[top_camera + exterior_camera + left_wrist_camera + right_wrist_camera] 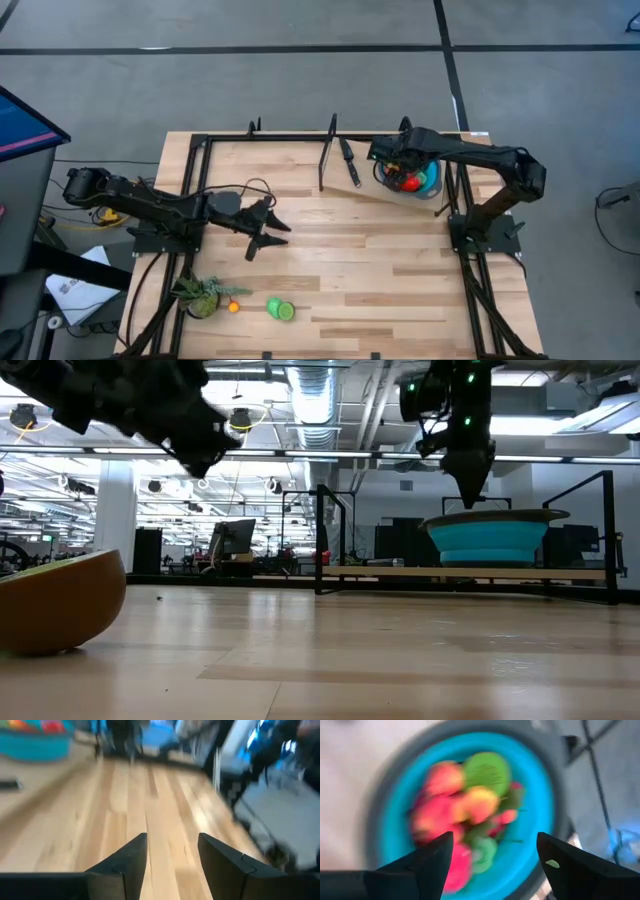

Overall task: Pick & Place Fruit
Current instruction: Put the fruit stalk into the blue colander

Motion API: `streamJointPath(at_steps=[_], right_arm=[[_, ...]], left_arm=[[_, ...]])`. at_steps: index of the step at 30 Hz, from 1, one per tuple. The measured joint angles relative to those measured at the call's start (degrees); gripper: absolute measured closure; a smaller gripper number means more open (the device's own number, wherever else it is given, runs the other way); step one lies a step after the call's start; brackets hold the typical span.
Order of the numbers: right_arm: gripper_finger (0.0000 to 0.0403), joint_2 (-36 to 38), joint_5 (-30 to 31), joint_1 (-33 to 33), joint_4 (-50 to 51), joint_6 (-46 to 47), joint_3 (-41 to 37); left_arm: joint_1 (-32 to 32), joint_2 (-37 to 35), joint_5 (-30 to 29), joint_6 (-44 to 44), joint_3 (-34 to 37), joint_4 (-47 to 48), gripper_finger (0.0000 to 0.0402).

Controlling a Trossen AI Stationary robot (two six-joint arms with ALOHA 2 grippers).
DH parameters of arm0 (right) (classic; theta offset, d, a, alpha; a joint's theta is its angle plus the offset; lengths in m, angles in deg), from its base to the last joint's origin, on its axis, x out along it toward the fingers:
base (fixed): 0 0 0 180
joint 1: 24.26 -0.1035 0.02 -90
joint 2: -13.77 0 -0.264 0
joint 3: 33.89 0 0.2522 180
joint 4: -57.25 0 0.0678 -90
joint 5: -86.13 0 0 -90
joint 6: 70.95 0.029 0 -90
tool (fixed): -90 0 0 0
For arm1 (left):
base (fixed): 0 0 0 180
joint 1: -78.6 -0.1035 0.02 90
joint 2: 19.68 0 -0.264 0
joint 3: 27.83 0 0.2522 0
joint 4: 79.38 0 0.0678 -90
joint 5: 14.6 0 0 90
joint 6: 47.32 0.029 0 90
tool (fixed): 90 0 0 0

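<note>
A: Our right gripper [492, 855] hangs over the bowl [432, 180] with fingers wide and nothing between them. Our left gripper [172, 852] is spread too, empty, above bare table [380, 270].

B: And the fruit?

A: Most of the fruit [465, 805] sits heaped in the bowl. An orange one [233, 307] and two green ones [281, 310] lie at the near edge, beside the plant [203, 295].

B: They look light, hard and smooth, so likely slippery. We should pinch across the widest middle.
</note>
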Motion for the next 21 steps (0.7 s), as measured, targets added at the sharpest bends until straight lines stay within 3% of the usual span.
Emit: streamJointPath(at_steps=[6, 12, 17, 21], right_arm=[[0.015, 2.6, -8.8, -5.5, -0.2, -2.4, 0.0], [0.0201, 4.6, -14.2, -12.2, -2.0, -2.9, 0.0], [0.0254, 5.2, -15.7, -17.4, -8.3, -4.2, 0.0], [0.0293, 5.2, -16.0, -20.5, -14.6, -11.1, 0.0]], left_arm=[[0.0, 0.0, 1.2, 5.4, 0.0, 16.6, 0.023], [0.0, 0.0, -5.5, 8.6, 0.0, 25.4, 0.0232], [-0.3, 0.0, -12.3, 1.2, 0.0, 26.4, 0.0252], [-0.7, 0.0, -13.2, -6.3, 0.0, 28.1, 0.0274]])
